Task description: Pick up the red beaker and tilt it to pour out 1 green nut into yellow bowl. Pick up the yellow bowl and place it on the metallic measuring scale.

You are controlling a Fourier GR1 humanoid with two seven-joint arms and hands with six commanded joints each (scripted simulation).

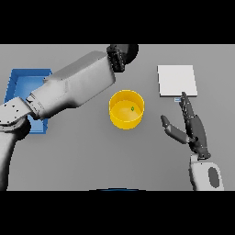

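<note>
Now the yellow bowl (126, 109), nut inside, sits just left of the open, empty right hand (192, 129); the scale (177, 81) lies beyond.

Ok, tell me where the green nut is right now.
In the head view the green nut lies inside the yellow bowl at the table's centre, left of the scale.

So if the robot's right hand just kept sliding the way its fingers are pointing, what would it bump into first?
Probably the metallic measuring scale. The right hand has straight fingers aimed up the picture, away from the robot, and their tips already sit near the scale's near edge. How high the hand is above the table is unclear, so it might pass over.
</note>
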